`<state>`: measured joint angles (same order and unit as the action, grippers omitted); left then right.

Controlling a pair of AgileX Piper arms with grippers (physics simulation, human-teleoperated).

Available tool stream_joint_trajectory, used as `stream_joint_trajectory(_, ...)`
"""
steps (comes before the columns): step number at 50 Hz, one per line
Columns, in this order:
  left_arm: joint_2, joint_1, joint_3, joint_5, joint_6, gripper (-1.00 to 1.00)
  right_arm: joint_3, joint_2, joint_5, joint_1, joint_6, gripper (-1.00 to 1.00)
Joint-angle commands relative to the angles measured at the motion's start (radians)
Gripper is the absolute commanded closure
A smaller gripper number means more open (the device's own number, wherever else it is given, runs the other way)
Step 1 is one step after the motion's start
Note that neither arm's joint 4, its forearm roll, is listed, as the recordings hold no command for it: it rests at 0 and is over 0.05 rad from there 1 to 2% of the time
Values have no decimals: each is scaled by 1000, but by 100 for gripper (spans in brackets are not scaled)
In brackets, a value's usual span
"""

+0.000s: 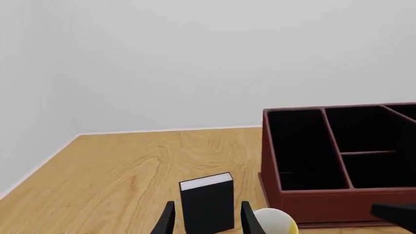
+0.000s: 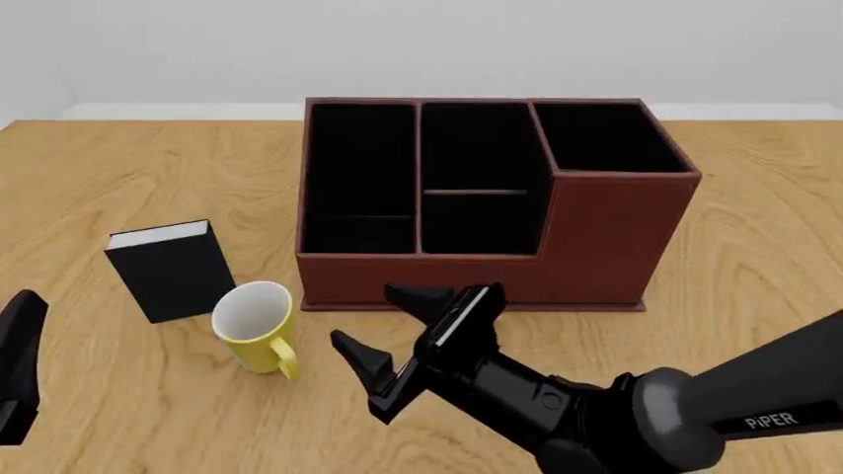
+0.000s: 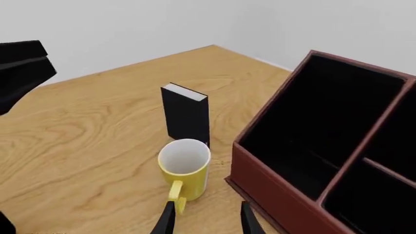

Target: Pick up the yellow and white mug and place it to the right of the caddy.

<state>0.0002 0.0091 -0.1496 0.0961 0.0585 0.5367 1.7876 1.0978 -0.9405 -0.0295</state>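
Approach stage: right gripper [image 2: 395,341], jaws spread and empty, to descend squarely over upright yellow and white mug [image 2: 256,322], avoiding black book [image 2: 169,267] and caddy [image 2: 593,247].

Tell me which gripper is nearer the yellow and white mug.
Right. The right gripper hangs open just right of the yellow and white mug; the left gripper sits farther off at the table's left edge.

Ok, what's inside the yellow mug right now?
Nothing visible: the small yellow mug with a white interior stands upright and shows only bare white inner wall. Its very bottom is hidden below the rim.
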Motion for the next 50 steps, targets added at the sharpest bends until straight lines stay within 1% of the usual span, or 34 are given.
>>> stream_joint_trajectory(1,0,6,2,-1,4,-100,36,40,-4,-22,0,-100)
stream_joint_trajectory(7,0,5,4,-4,3,-100,49,43,-14,-32,1,-100)
stream_joint_trajectory(13,0,5,3,-2,4,-100,72,82,-9,-39,-1,-100)
stream_joint_trajectory(26,0,10,14,-10,3,-100,133,111,-50,-51,-1,-100)
stream_joint_trajectory(34,1,16,38,-27,-5,-100,181,152,-67,-63,-8,-100)
stream_joint_trajectory(50,3,27,67,-48,-5,-100,231,205,-83,-68,-16,-100)
